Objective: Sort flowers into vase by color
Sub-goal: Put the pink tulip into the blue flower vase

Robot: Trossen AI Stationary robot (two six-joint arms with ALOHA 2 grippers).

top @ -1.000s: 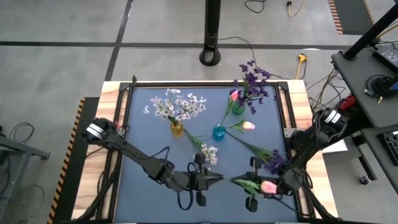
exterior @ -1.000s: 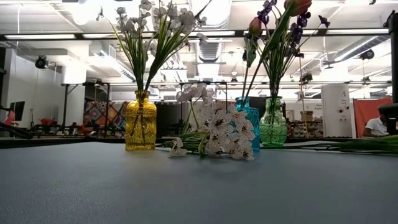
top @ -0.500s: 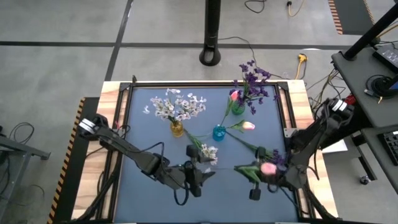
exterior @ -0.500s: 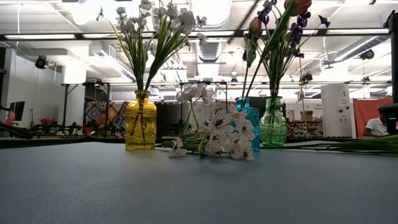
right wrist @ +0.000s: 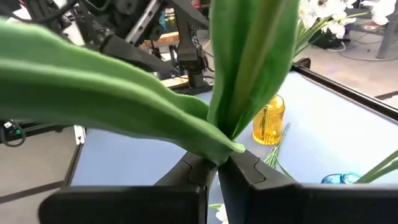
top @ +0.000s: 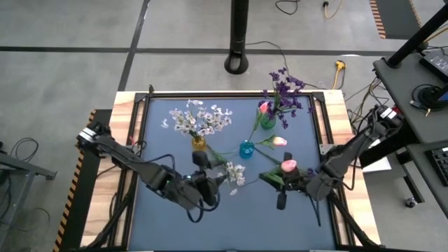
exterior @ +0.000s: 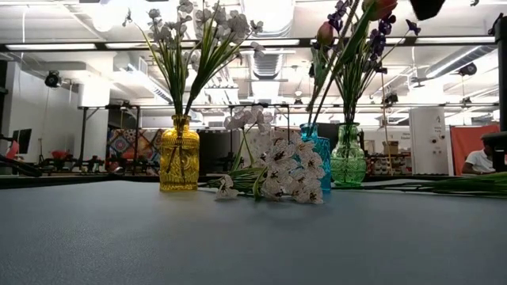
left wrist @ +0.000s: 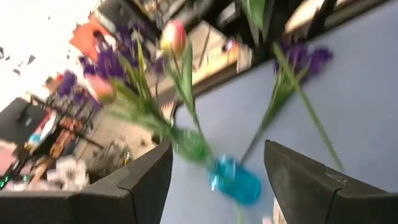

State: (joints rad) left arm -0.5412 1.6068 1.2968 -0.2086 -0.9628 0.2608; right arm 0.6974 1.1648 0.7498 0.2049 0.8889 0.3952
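Note:
My right gripper [top: 282, 185] is shut on a pink tulip [top: 288, 166] above the table's right half. My left gripper [top: 201, 162] stands open near the yellow vase [top: 199, 144], which holds white sprays [top: 201, 119], and touches nothing. The green vase [top: 267, 122] holds purple sprays [top: 283, 91], and the blue vase holds a pink tulip [top: 263, 107]. Beside the blue vase [top: 246, 149] shows another tulip [top: 278, 141]. A white spray [top: 234, 172] and a purple spray [left wrist: 298, 59] lie flat on the table. My right gripper pinches the tulip's green stem, with its leaves [right wrist: 219, 148], between its two fingers. The fingers come from the table's right side. The tulip is lifted clear of the table, its bud [top: 288, 166] toward the far edge and its leaves [top: 269, 176] spreading left.
The three vases stand in the far middle of the blue mat [top: 168, 210]. A black frame [top: 231, 94] rims the mat. Beyond the table the room shows a black pole base [top: 238, 64] and cables on the floor.
My right gripper has carried the pink tulip toward the table's far edge, away from the near right corner. My left gripper has drawn back toward the table's left and far side, ending near the yellow vase.

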